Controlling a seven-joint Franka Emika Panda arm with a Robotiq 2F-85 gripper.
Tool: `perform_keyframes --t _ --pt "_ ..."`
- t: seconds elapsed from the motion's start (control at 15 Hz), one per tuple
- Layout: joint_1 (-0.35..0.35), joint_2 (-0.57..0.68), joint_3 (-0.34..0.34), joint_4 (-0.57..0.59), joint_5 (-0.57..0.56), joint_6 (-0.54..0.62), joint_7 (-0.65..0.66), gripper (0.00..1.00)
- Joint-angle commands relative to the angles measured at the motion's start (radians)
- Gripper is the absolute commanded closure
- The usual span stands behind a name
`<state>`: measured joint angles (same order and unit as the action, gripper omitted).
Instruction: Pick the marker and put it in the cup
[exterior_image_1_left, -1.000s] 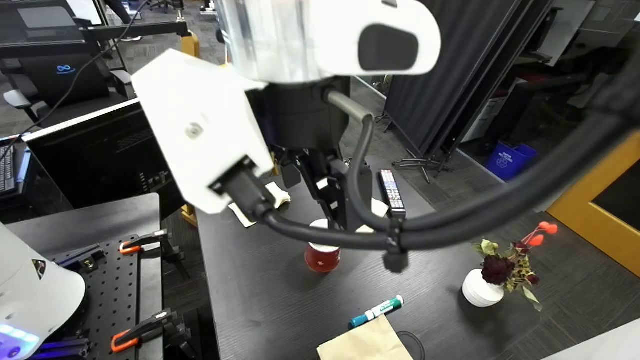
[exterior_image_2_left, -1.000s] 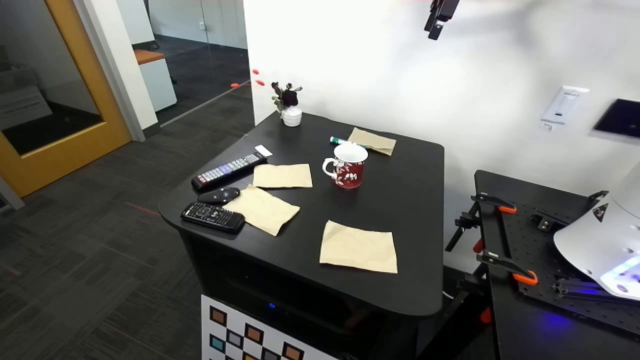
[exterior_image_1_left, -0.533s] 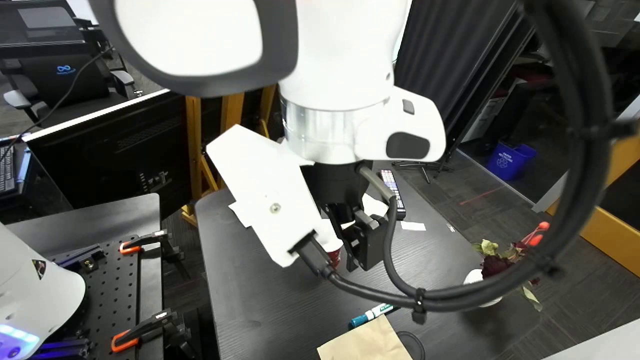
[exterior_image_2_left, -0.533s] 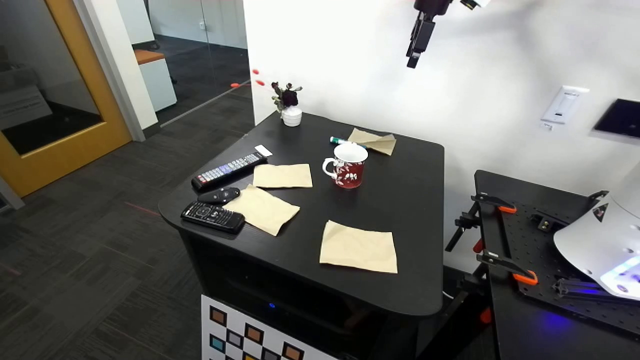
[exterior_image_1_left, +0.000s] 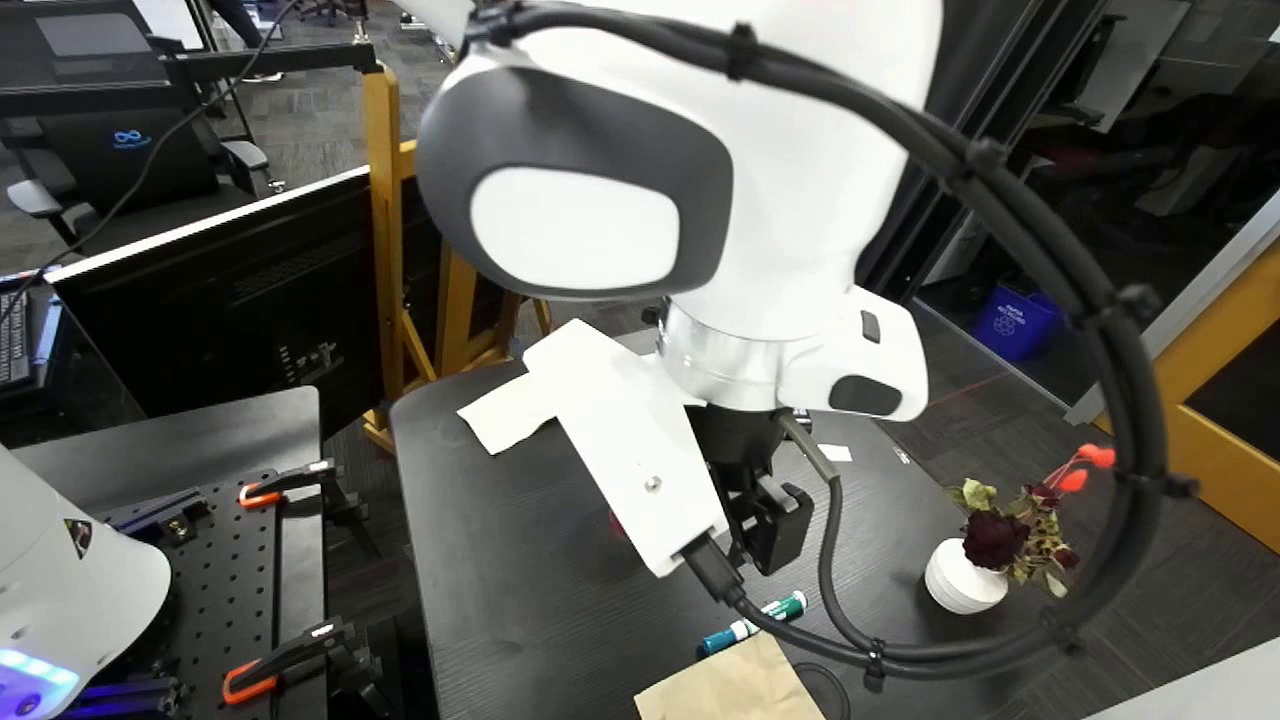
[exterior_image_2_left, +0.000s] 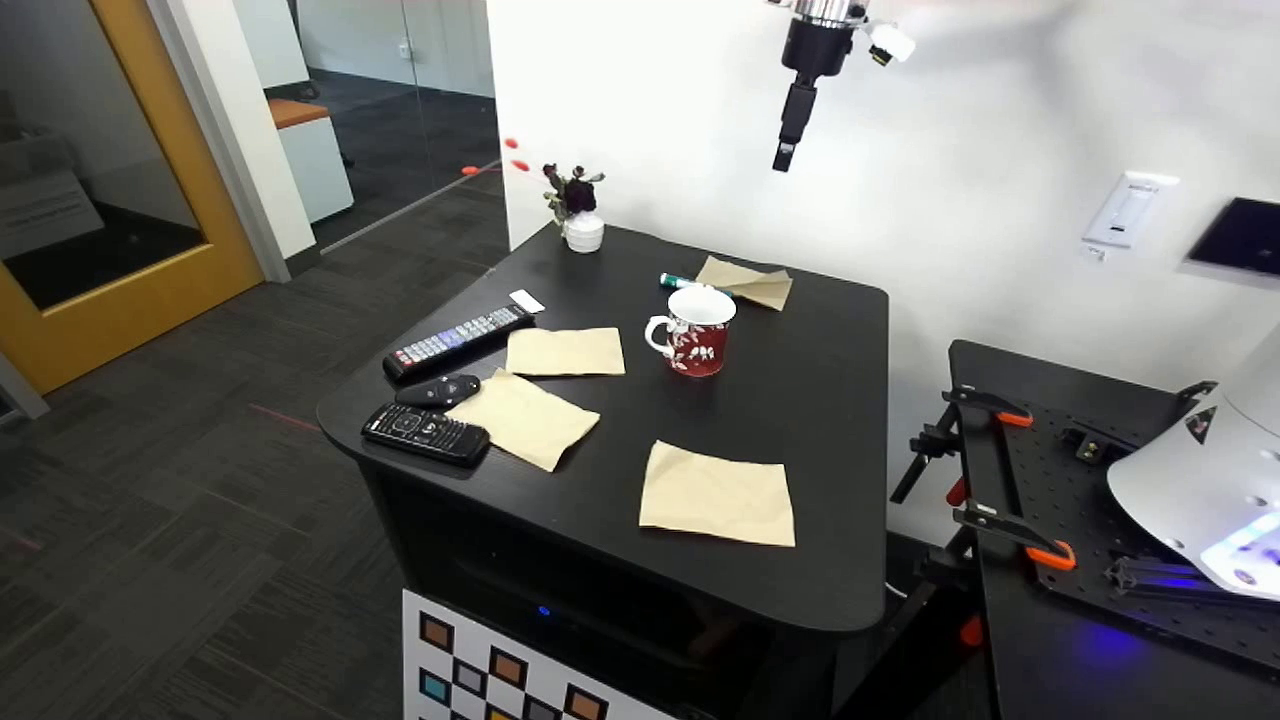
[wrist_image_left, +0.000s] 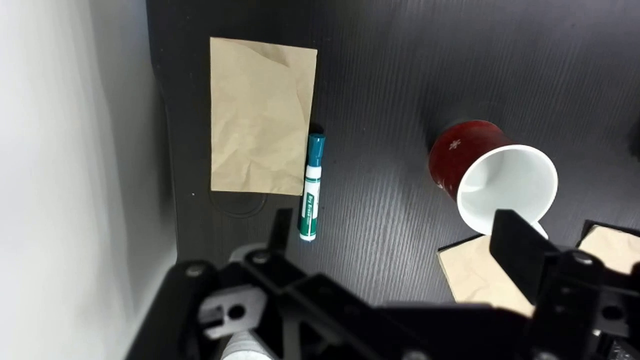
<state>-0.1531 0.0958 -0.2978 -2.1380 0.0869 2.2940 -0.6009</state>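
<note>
The claw (wrist_image_left: 392, 229) is spread wide above the table (wrist_image_left: 370, 145); the dry-erase marker (wrist_image_left: 312, 187) is located on it, at nine o'clock from the red mug (wrist_image_left: 461, 154) in the wrist view.

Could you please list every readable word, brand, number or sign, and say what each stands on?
"Dry Erase": dry-erase marker.
"PAPER RECYCLING", faint: blue bin.
Blue infinity-shaped logo, its lettering unreadable: office chair.
Too small or blurred: print on the long remote, short remote, keyboard, wall switch plate, robot base sticker.
</note>
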Motion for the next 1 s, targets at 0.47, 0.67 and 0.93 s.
perform_keyframes --t 0.47,0.67,0.93 --pt "-0.134 0.271 0.127 0.219 0.062 0.016 -0.012 0.00" --pt "-0.160 0.323 0.154 0.262 0.065 0.010 -0.009 0.00" --pt "-0.163 0.313 0.163 0.230 0.031 0.009 0.008 0.00"
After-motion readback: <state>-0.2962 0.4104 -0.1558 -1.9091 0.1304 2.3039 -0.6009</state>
